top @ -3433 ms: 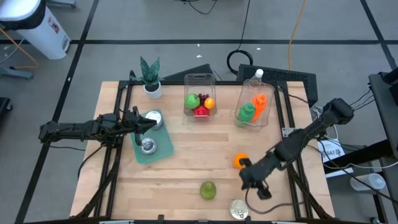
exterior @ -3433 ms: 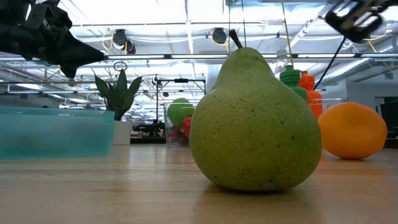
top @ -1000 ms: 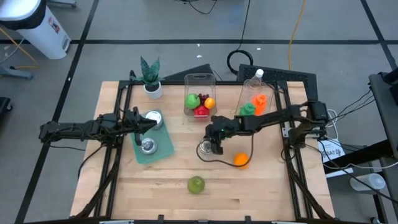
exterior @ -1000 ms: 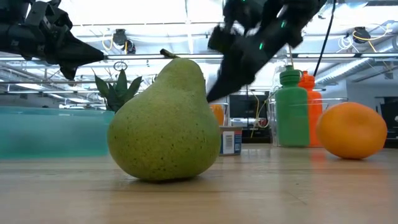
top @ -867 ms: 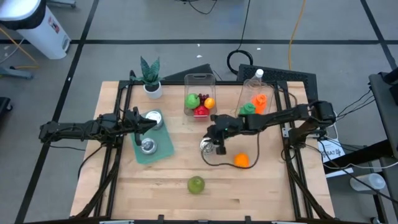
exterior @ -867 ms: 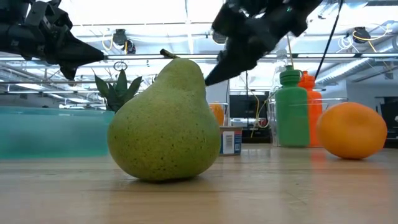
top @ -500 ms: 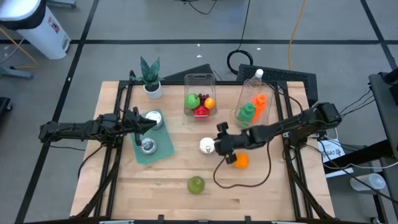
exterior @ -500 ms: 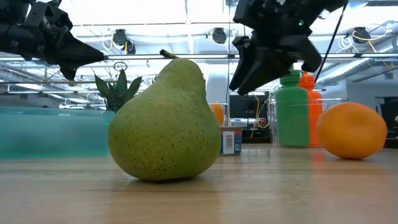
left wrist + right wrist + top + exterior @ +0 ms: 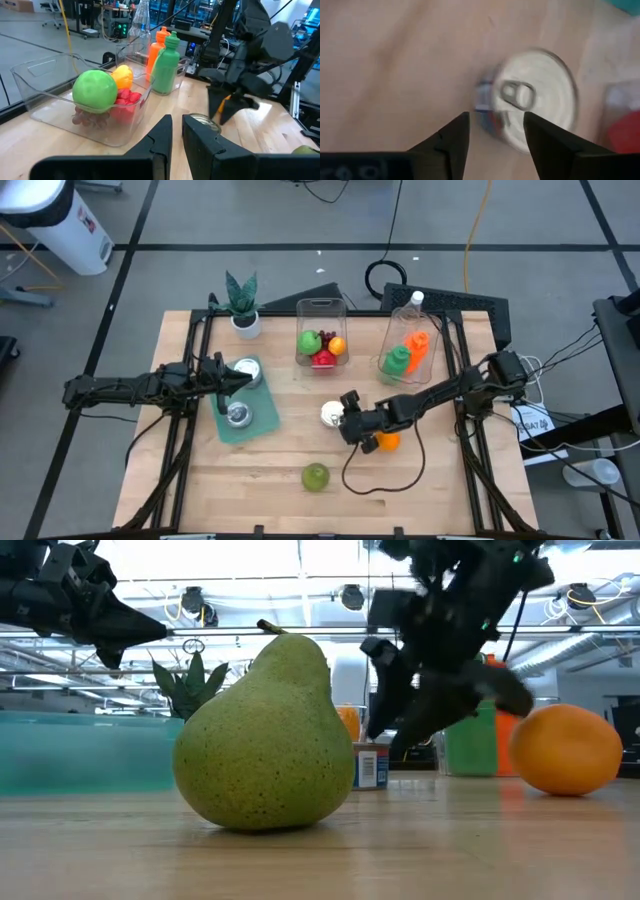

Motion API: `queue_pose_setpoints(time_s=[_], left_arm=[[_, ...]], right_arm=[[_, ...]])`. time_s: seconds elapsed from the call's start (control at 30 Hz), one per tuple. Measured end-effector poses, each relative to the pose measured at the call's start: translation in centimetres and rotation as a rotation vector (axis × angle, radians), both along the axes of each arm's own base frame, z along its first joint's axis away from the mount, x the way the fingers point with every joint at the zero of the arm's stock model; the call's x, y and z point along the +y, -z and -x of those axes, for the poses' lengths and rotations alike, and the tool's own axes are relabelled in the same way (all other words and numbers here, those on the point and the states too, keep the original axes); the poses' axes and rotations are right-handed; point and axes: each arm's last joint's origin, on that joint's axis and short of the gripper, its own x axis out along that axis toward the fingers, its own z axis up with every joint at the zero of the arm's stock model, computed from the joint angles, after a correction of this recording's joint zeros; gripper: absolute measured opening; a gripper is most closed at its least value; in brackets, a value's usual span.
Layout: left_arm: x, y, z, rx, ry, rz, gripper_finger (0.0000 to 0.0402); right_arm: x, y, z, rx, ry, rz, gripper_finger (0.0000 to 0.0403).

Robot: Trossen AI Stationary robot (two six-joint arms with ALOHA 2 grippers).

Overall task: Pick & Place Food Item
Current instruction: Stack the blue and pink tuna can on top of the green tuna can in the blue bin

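Observation:
A silver-topped can (image 9: pixel 331 414) stands upright on its base mid-table; the right wrist view shows its pull-tab lid (image 9: pixel 535 97). My right gripper (image 9: pixel 350 423) hovers just right of and above it, tipped down, fingers open (image 9: pixel 495 127) with nothing between them. An orange (image 9: pixel 389 441) rests on the wood close beside that gripper. A green pear (image 9: pixel 316 476) sits nearer the front edge. My left gripper (image 9: pixel 244 377) is shut, level above the teal tray (image 9: pixel 262 425) at the left.
The teal tray holds two more cans (image 9: pixel 238 414). At the back stand a clear bin of fruit (image 9: pixel 322 342), a clear bin with green and orange bottles (image 9: pixel 405 352), and a potted plant (image 9: pixel 241 302). A cable loops on the table below the right arm (image 9: pixel 380 480).
My right gripper has opened and let go of the can, which stays upright mid-table. The gripper has moved left and away from the table's near side, sunk a little, and rolled about its own axis. The pear has shifted a little to the left; the orange has not moved.

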Motion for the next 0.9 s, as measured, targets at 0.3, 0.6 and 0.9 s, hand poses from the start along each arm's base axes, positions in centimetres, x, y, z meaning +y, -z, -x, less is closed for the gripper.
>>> queue_pose_setpoints(time_s=[0.3,0.6,0.9], left_arm=[[0.0,0.1,0.0,0.004,-0.009,0.008,0.0049],[0.0,0.1,0.0,0.004,-0.009,0.009,0.0049],[0.0,0.0,0.0,-0.004,-0.013,0.042,0.0049]], right_arm=[[0.0,1.3,-0.4,0.034,-0.027,0.083,0.0137],[-0.2,1.4,-0.4,0.046,-0.065,0.063,0.0084],[-0.9,2.0,0.0,0.067,-0.042,0.019,0.0041]])
